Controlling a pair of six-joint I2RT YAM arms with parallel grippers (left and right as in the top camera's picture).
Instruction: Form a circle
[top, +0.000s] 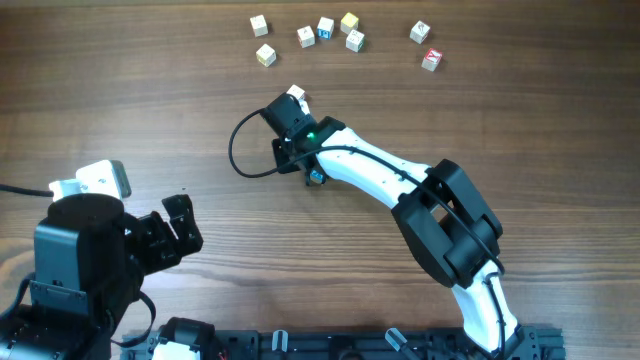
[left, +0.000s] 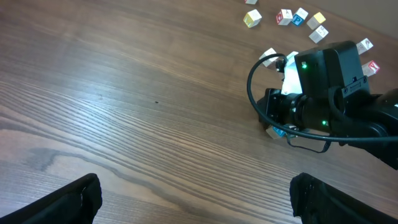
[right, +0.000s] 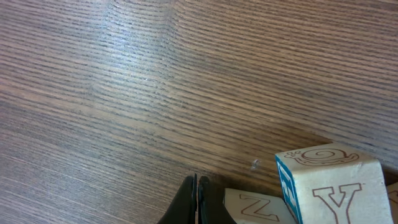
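Left pincer (left: 198, 199) stands spread wide at the near left of the worktop (top: 120, 90), holding nothing. Right pincer (right: 196, 200), pressed together and empty, sits mid-worktop just beside the circle (right: 323, 186), which lies mostly hidden under it: three cubes show, one blue-sided. Nine loose cubes (top: 259, 25) lie beyond, eight along the far edge.

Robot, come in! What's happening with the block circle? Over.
Left gripper open. Right gripper shut, empty, beside Z cube. Circle unconfirmed: right arm hides it. Loose cubes scattered beyond.
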